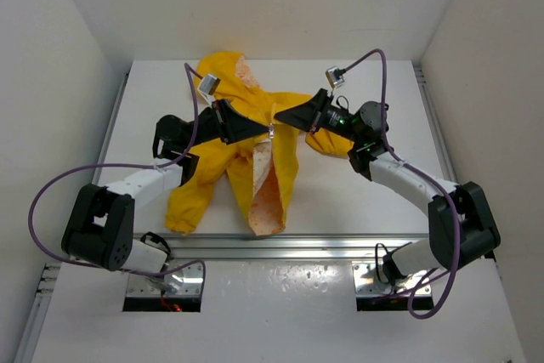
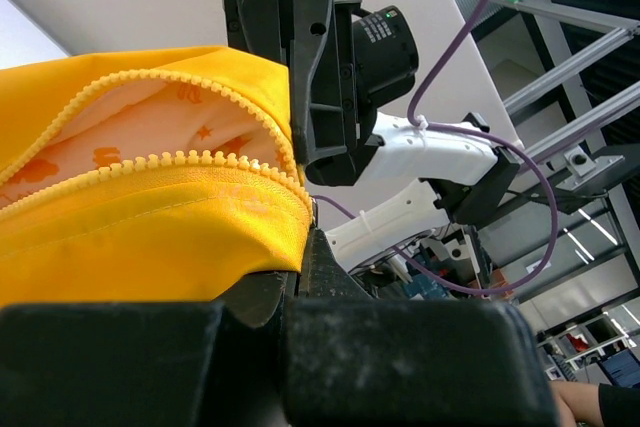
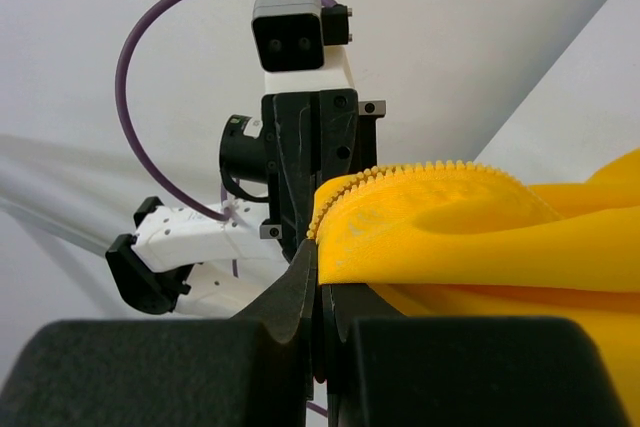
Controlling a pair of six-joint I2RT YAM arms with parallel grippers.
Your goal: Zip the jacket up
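Note:
The yellow jacket (image 1: 208,172) lies on the white table (image 1: 374,201), hood at the back, front open and showing the cream orange-printed lining (image 1: 270,189). My left gripper (image 1: 262,129) and right gripper (image 1: 282,116) meet tip to tip over the upper front opening. In the left wrist view my left gripper (image 2: 303,239) is shut on the jacket's zipper edge (image 2: 150,162), with the lining (image 2: 130,122) showing between the two rows of teeth. In the right wrist view my right gripper (image 3: 318,259) is shut on the other yellow toothed edge (image 3: 440,212). A small metal zipper part (image 1: 270,133) hangs between them.
An aluminium rail (image 1: 280,248) runs along the table's front edge. White walls close in the back and both sides. Purple cables (image 1: 51,189) loop from each wrist. One sleeve (image 1: 183,206) reaches the front left, the other lies under the right arm (image 1: 336,144).

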